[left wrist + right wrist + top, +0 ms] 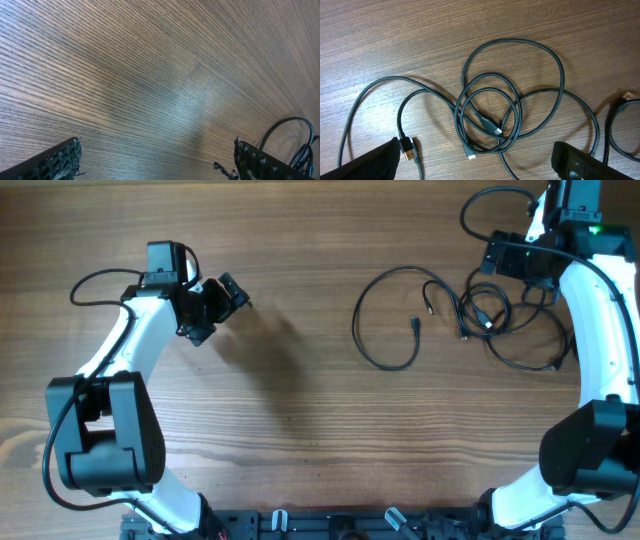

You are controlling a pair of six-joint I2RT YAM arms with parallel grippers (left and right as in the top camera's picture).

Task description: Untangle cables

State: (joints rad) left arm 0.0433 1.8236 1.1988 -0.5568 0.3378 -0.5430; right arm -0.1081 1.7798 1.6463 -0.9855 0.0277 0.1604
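Observation:
The cables [470, 310] lie at the table's right side: one wide open loop [385, 320] and, to its right, a knot of overlapping loops [495, 315]. In the right wrist view the knot [490, 110] sits just ahead of my jaws, with a gold-faced USB plug [407, 148] and two small pale-tipped plugs [471, 154]. My right gripper [480, 165] is open and empty, hovering over the knot [505, 270]. My left gripper [222, 310] is open and empty over bare wood at far left [157, 165]. A cable loop [290, 131] shows at its view's lower right.
The wooden table [300, 410] fills the view. Thicker black arm wires loop near the right arm's top [480, 205] and the left arm [95, 280]. The arm bases stand at the front left [100, 440] and front right [590, 450].

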